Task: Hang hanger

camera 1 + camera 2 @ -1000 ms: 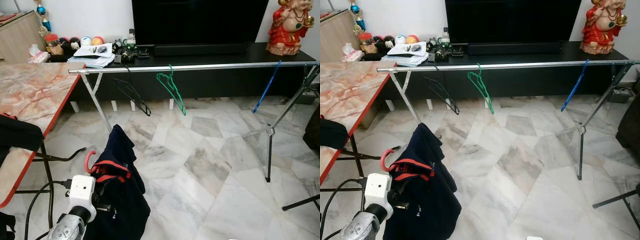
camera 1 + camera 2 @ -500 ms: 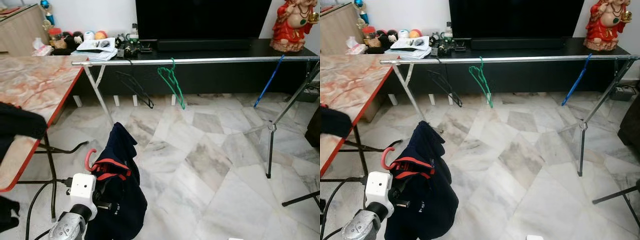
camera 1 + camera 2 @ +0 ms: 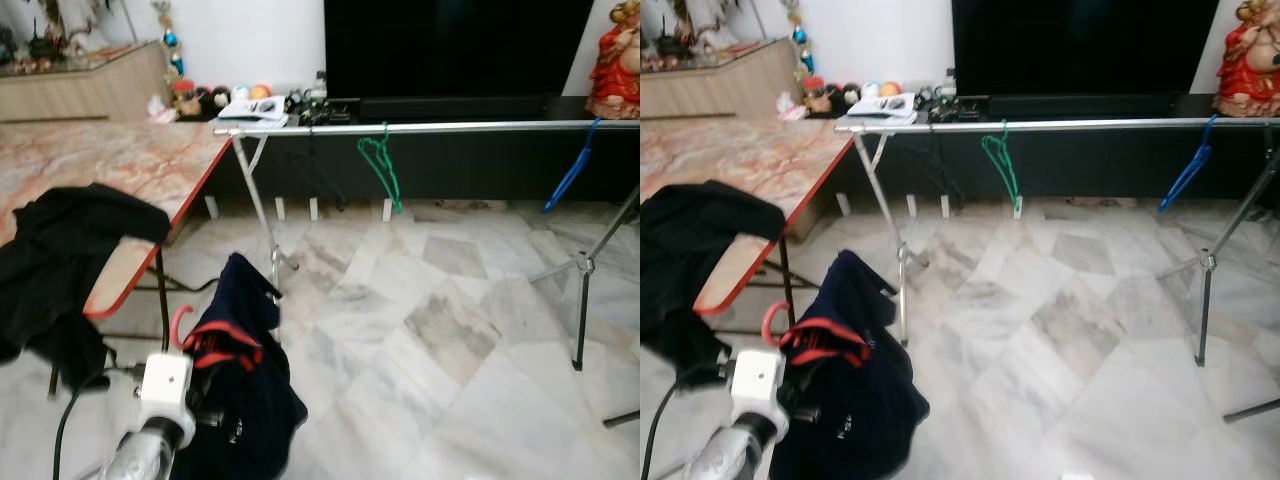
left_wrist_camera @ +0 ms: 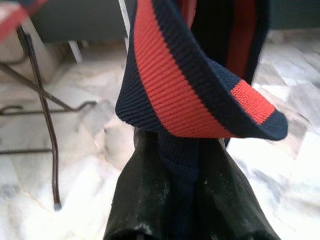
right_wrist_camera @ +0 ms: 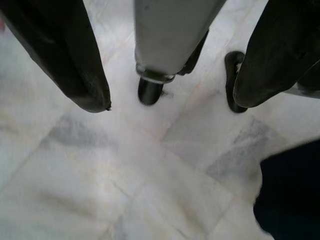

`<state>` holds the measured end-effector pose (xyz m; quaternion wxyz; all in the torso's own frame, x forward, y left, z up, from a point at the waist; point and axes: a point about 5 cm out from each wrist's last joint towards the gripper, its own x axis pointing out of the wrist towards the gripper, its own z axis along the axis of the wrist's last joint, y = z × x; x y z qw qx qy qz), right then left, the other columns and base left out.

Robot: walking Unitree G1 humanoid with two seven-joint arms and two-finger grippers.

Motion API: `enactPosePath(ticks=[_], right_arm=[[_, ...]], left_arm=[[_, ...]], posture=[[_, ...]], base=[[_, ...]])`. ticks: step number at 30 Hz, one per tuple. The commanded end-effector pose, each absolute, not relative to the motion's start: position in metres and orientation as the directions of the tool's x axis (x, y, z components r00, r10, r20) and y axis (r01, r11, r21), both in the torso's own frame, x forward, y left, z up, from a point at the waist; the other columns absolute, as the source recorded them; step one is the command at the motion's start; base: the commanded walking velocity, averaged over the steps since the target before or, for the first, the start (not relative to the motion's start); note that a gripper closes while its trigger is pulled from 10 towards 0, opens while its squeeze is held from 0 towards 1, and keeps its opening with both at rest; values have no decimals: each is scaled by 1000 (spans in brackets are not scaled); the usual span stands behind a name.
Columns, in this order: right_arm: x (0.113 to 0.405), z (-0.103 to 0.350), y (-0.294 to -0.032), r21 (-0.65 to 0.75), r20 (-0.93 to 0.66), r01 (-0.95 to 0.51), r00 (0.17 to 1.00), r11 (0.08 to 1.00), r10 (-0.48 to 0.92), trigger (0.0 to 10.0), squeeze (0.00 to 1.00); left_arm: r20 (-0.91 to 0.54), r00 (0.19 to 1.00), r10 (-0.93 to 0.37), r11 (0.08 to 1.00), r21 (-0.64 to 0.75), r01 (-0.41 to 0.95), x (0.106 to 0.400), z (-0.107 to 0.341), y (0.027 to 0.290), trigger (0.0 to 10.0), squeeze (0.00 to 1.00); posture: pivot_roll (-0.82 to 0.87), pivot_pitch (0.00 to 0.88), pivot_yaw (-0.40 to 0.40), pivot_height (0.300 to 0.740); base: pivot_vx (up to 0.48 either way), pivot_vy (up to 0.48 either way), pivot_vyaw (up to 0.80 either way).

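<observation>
Far left, on the marble surface [image 3: 120, 165] with the red edge: a black cloth [image 3: 60, 250], draped over the near corner and hanging down. Low at the front, the left hand [image 4: 175, 165], clamped on the navy garment [image 3: 240, 390] with the red stripes; dark fabric pinched tight between the two black fingers [image 4: 145, 195]. Beside the garment's collar, a red hanger hook [image 3: 180, 325] poking up, so the hanger carried low above the marble floor [image 3: 450, 340], well apart from the rail. Further back, a silver rail [image 3: 420, 127] on folding legs, running across in front of the black TV cabinet [image 3: 480, 160]. On the rail: a black hanger [image 3: 318, 170], then a green hanger [image 3: 380, 170], then a blue hanger [image 3: 572, 170] far right. Right hand [image 5: 170, 90] pointing down at the floor, fingers wide apart, nothing between them.
</observation>
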<state>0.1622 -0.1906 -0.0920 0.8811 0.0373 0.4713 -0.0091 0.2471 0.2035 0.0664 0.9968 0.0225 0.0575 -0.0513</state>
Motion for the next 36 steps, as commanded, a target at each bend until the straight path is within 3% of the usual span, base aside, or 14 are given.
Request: enactPosePath(ticks=[1, 22, 28, 30, 36], right_arm=[[158, -93, -195, 45, -839, 59, 544, 997, 6, 10000, 0], [159, -93, -195, 47, -833, 63, 553, 997, 4, 10000, 0], [163, -90, -196, 51, -799, 96, 600, 994, -17, 10000, 0], [166, -87, -196, 57, -760, 118, 649, 991, -34, 10000, 0], [171, -82, -195, 85, -704, 123, 709, 989, -28, 10000, 0]], left_arm=[[-79, 992, -100, 994, 41, 104, 250, 74, 203, 10000, 0], [-100, 984, -146, 986, 64, 153, 251, 74, 201, 10000, 0], [-118, 963, -243, 957, 136, 258, 255, 78, 196, 10000, 0], [-131, 934, -333, 909, 217, 355, 263, 82, 190, 10000, 0], [-116, 890, -440, 850, 265, 455, 281, 93, 176, 10000, 0]], posture=[[80, 50, 42, 740], [87, 60, 43, 740], [92, 62, 43, 740], [85, 64, 46, 740], [78, 64, 47, 740]], base=[[-296, 0, 0], [-27, 0, 0], [0, 0, 0], [0, 0, 0], [0, 0, 0]])
